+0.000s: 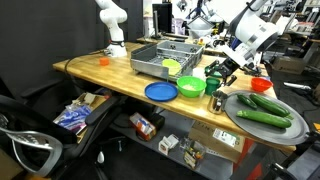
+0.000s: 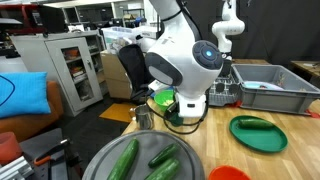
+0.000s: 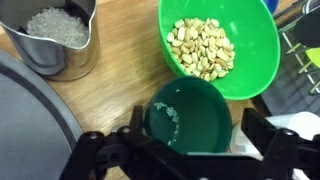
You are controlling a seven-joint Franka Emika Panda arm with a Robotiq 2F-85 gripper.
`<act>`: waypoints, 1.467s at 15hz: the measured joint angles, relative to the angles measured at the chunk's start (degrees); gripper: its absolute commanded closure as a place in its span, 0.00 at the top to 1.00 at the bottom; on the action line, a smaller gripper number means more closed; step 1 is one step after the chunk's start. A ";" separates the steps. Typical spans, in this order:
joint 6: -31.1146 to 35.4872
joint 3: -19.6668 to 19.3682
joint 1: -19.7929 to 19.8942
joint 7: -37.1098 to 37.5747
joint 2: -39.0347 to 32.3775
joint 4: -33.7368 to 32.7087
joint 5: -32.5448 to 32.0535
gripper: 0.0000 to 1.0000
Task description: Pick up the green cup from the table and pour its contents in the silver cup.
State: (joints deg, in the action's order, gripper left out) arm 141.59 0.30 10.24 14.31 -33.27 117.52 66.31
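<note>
In the wrist view the dark-green cup (image 3: 190, 118) stands on the wooden table (image 3: 118, 78), with a few white grains stuck to its inner wall. My gripper (image 3: 197, 138) straddles the cup, one finger on each side. A small gap shows at the right finger, so the jaws look open. The silver cup (image 3: 58, 38) stands up and to the left, holding white grains. In an exterior view the gripper (image 1: 218, 74) is low over the table beside the lime-green bowl (image 1: 191, 88). In an exterior view the arm's wrist (image 2: 185, 70) partly hides the green cup.
A lime-green bowl of peanuts (image 3: 215, 45) sits just beyond the cup. A grey plate with cucumbers (image 1: 265, 112) lies close by, also in the wrist view (image 3: 25, 120). Also on the table: a blue plate (image 1: 161, 92), a red bowl (image 1: 262, 85), a grey dish rack (image 1: 165, 58) and a dark-green plate (image 2: 258, 133).
</note>
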 measured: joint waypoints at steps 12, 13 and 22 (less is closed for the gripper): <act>0.41 -1.28 -2.99 -3.25 12.41 9.24 1.09 1.00; 0.61 -1.29 -3.63 -3.27 13.70 10.43 1.09 1.00; 4.04 -1.45 -7.30 -3.86 20.77 17.26 1.03 1.00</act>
State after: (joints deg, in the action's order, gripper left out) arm 145.63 -1.15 2.94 10.45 -12.50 134.77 67.33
